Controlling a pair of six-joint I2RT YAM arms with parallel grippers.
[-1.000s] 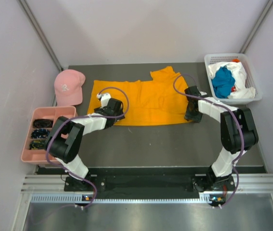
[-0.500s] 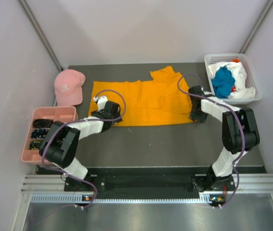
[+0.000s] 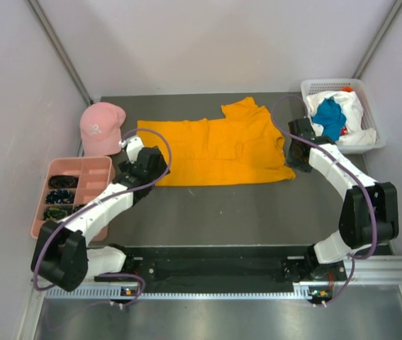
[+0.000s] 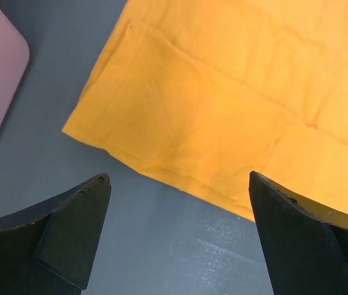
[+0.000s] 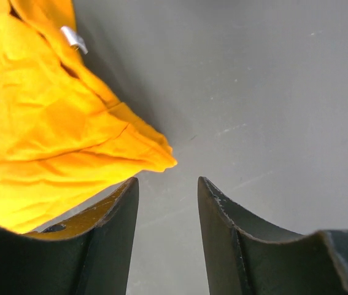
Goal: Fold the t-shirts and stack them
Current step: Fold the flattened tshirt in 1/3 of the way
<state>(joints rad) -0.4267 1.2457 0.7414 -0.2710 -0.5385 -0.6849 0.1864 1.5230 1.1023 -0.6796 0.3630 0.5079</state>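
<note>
You find the orange t-shirt [image 3: 215, 149] spread flat on the table [image 3: 222, 205], in the upper middle of the top view. The left gripper [image 4: 178, 177] hangs over its lower left corner, jaws spread wide with nothing between them. The right gripper [image 5: 167, 180] is at the shirt's right edge, jaws partly apart and empty, with a cloth corner just ahead of them. The teal t-shirt [image 3: 327, 119] and the white t-shirt [image 3: 356, 106] lie in the basket [image 3: 314, 88] at upper right.
</note>
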